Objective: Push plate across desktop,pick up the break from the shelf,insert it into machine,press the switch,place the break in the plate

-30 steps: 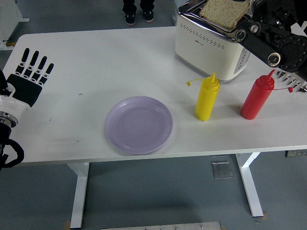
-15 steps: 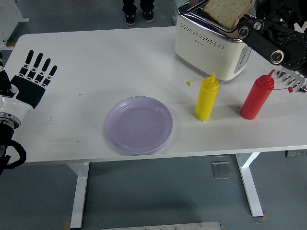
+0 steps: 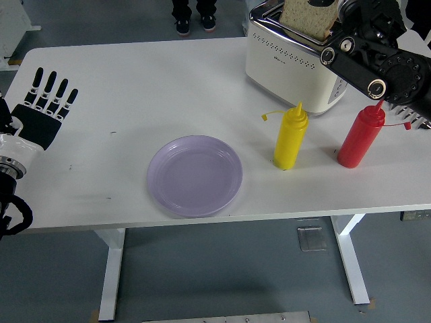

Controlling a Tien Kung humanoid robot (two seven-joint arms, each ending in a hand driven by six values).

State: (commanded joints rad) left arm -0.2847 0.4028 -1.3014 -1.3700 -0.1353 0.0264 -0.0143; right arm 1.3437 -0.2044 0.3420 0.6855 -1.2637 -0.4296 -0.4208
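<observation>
The bread (image 3: 306,17) is soft and light, held just above the toaster (image 3: 296,64) slot by the right robot hand (image 3: 350,20), so pinch its top edge gently or it may tear.

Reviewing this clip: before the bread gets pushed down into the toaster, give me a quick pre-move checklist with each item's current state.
1. Bread slice upright over the toaster slot: ok.
2. Right hand grip on the slice: holding.
3. Plate empty and ready near the front edge: ok.
4. Yellow bottle and red bottle upright, apart from the toaster: ok.
5. Left hand open, resting at the table's left edge, out of the way: ok.
</observation>
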